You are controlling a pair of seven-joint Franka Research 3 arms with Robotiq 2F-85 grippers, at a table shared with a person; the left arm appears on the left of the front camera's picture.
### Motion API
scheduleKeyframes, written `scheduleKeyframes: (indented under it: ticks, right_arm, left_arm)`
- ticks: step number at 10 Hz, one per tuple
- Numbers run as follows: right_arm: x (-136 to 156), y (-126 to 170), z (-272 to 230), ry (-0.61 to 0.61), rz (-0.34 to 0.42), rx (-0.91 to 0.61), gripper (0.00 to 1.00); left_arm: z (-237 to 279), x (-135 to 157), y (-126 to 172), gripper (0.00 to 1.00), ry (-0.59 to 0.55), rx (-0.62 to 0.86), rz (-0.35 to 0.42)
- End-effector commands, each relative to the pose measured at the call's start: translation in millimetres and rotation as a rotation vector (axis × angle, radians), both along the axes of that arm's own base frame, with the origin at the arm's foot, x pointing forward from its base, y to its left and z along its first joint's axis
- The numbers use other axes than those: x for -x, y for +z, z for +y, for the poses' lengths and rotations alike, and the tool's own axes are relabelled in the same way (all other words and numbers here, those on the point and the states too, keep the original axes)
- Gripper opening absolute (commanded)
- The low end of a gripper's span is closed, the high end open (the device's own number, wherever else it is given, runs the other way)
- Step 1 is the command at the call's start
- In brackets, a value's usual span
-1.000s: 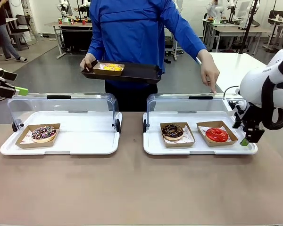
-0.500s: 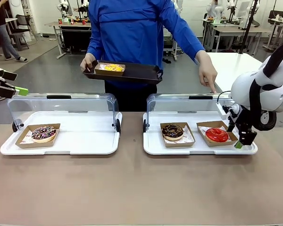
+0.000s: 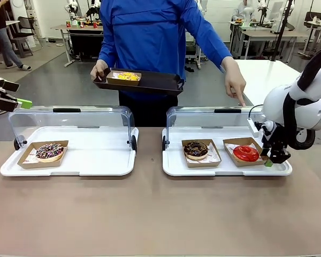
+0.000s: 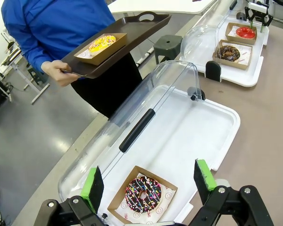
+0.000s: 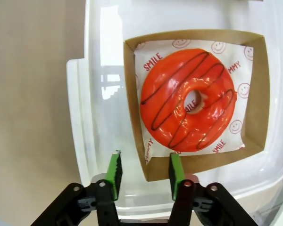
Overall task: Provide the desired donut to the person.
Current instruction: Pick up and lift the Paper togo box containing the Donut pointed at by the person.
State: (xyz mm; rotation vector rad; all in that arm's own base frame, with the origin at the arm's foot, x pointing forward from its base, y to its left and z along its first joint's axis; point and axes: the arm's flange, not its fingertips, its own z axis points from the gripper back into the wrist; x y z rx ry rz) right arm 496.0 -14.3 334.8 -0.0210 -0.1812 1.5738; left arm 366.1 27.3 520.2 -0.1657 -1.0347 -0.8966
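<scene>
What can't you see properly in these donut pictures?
Right wrist view: the red glazed donut covers part of the words printed on its white paper.
Front view: the right gripper looks too small to tell whether it touches that donut's brown cardboard box.
Left wrist view: the bottom edge cuts off a corner of the sprinkled chocolate donut's brown box.

1. We count four donuts: sprinkled donut (image 3: 50, 151) left, chocolate donut (image 3: 196, 149) and red donut (image 3: 246, 153) right, yellow donut (image 3: 128, 76) far.
2. We count two white trays: left tray (image 3: 96, 155), right tray (image 3: 224, 171).
3. We count one dark tray (image 3: 158, 81).
</scene>
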Motion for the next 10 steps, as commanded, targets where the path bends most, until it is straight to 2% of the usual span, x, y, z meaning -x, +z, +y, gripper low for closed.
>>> scheduleKeyframes:
  ticks: [1, 2, 3, 7, 8, 10]
  right_arm:
    - [-10.4, -7.4, -4.7, 0.016, -0.008, -0.017, 0.14]
    - [-11.4, -9.8, -3.6, 0.026, 0.006, -0.020, 0.03]
    - [-12.2, -11.1, -3.6, 0.024, 0.006, -0.022, 0.00]
    - [1.4, 0.0, -2.7, 0.039, 0.018, -0.017, 0.00]
    - [17.7, 14.4, -0.2, 0.068, 0.012, -0.021, 0.00]
    - [69.9, 64.0, 8.2, 0.103, 0.000, -0.058, 0.00]
  left_arm:
    - [-2.2, -0.2, -1.6, 1.00, 0.012, 0.002, 0.003]
    - [-2.2, -0.2, -1.6, 1.00, 0.012, 0.002, 0.003]
    - [-2.2, -0.2, -1.6, 1.00, 0.012, 0.002, 0.003]
    - [-2.2, -0.2, -1.6, 1.00, 0.012, 0.002, 0.003]
    - [-2.2, -0.2, -1.6, 1.00, 0.012, 0.002, 0.003]
    - [-2.2, -0.2, -1.6, 1.00, 0.012, 0.002, 0.003]
